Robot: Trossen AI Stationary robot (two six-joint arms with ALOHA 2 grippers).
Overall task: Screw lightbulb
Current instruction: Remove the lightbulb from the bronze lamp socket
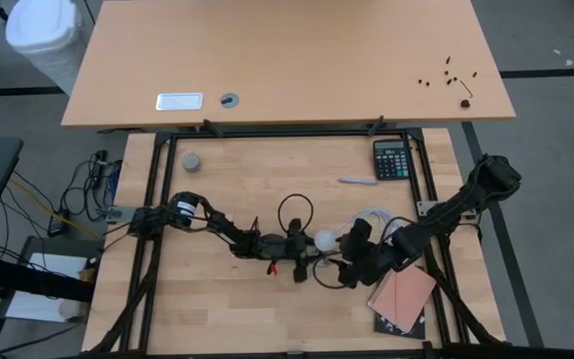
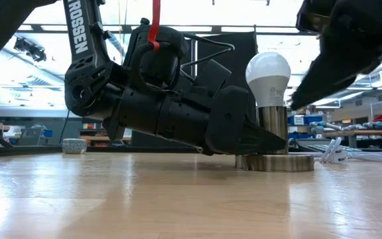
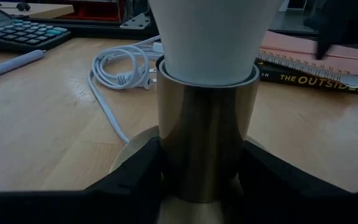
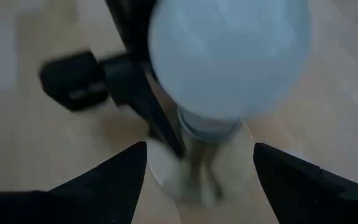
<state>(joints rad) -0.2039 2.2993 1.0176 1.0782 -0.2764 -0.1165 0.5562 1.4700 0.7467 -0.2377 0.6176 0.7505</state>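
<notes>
Left tool (image 3: 201, 186) clamps the brass socket (image 3: 205, 130) on the desk (image 2: 144, 199); right tool (image 4: 197, 180) hovers spread beside the lightbulb (image 2: 268, 78) seated upright there. An off-centre grab could cross-thread it or tip the base (image 2: 275, 162).

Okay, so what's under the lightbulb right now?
The lightbulb stands upright in a silvery metal socket on a round disc base. The left gripper clamps that socket. The bulb's screw end is hidden inside the socket.

Dark jointed arms (image 2: 171, 113), white TROSSEN lettering (red cable)
</notes>
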